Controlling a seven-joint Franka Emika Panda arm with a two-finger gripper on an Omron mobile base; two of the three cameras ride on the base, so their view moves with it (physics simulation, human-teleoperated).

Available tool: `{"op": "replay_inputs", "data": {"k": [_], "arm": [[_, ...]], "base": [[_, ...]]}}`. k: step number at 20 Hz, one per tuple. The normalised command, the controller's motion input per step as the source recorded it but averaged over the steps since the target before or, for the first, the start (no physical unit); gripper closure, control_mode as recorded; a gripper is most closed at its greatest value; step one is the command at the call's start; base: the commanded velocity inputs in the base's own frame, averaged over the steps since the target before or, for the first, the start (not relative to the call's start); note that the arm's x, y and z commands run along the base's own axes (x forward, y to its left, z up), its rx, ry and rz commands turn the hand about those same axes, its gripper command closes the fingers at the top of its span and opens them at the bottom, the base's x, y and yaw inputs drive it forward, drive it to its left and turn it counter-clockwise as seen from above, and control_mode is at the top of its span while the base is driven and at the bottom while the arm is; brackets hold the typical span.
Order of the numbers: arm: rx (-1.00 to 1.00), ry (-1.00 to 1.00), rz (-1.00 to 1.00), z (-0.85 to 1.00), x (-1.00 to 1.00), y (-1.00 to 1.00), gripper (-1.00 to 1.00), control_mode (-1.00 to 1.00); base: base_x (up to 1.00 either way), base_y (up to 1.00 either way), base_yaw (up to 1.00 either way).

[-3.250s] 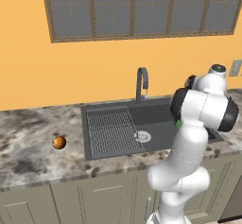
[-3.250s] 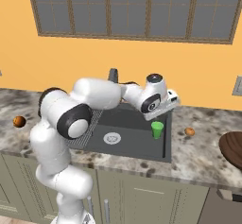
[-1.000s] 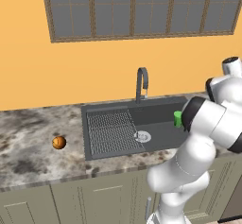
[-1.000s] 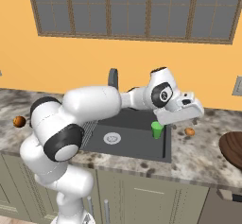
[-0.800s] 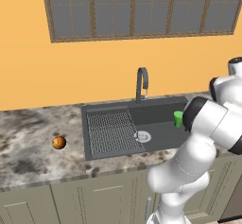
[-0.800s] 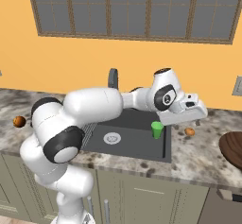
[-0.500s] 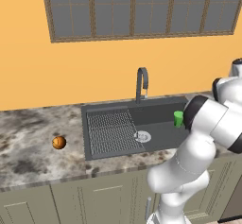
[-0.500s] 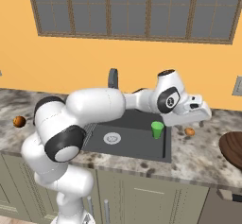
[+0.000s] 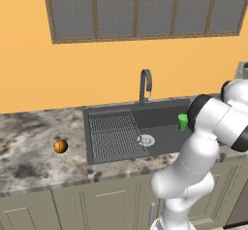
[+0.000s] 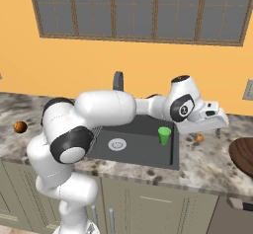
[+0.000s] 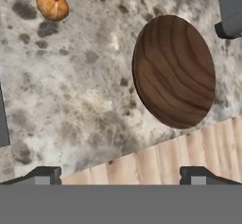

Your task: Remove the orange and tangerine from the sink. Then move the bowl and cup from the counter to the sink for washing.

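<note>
far left on the desk [image 9: 29, 141], one round orange fruit [image 9: 60, 146] is sitting well apart from the sink [image 9: 140, 132], already out of the basin. moving right, the sink is showing its ribbed grid and silver drain, and the green cup [image 10: 163, 135] is standing upright inside the basin near its right wall, so that half looks done. just past the sink's right rim, the second fruit [image 10: 199, 137] is lying on the stone.

now the arm is reaching out over the right stretch of desk, and the gripper [image 10: 217, 121] is hanging above the stone with its jaws spread wide and nothing between them. from the hand view the two finger tips [image 11: 43, 175] are standing far apart at the bottom.

and there is the bowl [image 11: 173, 71], reddish-brown and wood-grained, sitting on the desk close to its front edge, well apart from the fruit [image 11: 52, 4].

i am judging it stiff and not fragile, heavier than the cup, with a smooth finish that could be slippery. it looks far too wide to straddle, so the rim is the place: one finger inside, one outside, pinching the wall. held at one edge it may be wanting to tip, so a firm pinch and a level carry seem wise.
</note>
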Motion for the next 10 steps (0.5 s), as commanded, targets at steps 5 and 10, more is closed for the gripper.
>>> {"op": "replay_inputs", "data": {"k": [5, 10], "arm": [[0.00, 0.00, 0.06, -0.06, -0.06, -0.27, -1.00, -1.00], [0.03, 0.00, 0.12, -0.09, -0.04, -0.16, -1.00, -1.00]], "base": [[0.00, 0.00, 0.00], [0.00, 0.00, 0.00]]}}
